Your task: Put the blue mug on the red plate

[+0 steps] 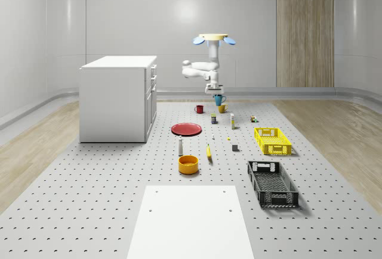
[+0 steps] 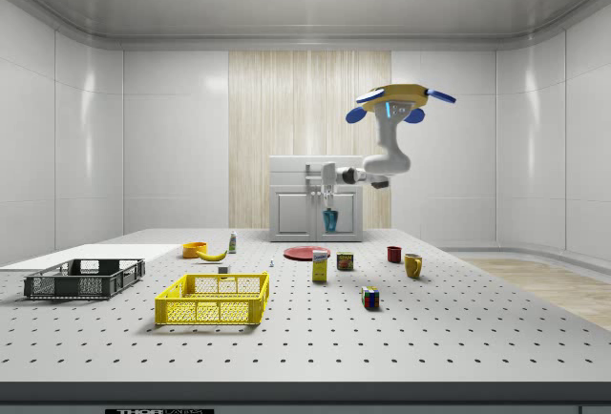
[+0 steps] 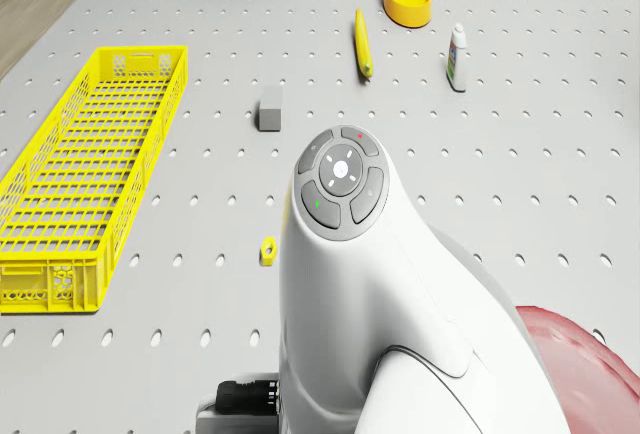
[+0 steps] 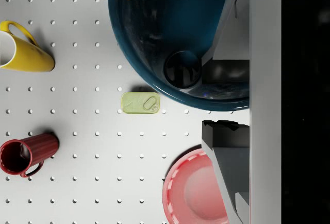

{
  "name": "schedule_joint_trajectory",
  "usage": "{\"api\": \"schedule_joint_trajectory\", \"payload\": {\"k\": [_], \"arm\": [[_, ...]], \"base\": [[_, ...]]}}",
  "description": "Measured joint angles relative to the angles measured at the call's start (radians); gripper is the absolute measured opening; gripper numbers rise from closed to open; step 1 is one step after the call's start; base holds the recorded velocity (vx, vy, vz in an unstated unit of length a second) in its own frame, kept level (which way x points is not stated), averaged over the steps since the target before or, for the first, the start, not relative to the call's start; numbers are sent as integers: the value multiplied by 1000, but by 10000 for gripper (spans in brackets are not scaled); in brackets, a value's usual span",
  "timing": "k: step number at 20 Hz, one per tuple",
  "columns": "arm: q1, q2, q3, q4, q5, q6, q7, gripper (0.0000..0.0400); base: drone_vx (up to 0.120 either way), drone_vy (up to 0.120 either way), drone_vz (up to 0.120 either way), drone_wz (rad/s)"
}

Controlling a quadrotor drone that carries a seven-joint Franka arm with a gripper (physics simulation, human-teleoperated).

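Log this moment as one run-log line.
drone: hovering above table | gripper: shut on blue mug, lifted | red plate: bare | placement: pending

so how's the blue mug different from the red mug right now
The blue mug hangs in the air, held by the gripper under the hovering drone; the red mug stands on the table. The blue mug is beside the red plate, not yet over it, while the red mug sits further off. Both are upright mugs with handles.
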Motion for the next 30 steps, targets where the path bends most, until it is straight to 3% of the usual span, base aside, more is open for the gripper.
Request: {"api": "schedule_joint_trajectory", "payload": {"k": [4, 19, 27, 30], "arm": [[-1, -5, 1, 0, 2, 5, 1, 100], [-5, -22, 2, 1, 9, 20, 4, 100], [-7, -29, 3, 1, 12, 27, 5, 100], [-8, -32, 3, 1, 13, 30, 6, 100]], "base": [[120, -120, 0, 0], [117, -120, -85, 0], [5, -105, 0, 0], [0, -120, -120, 0]]}}
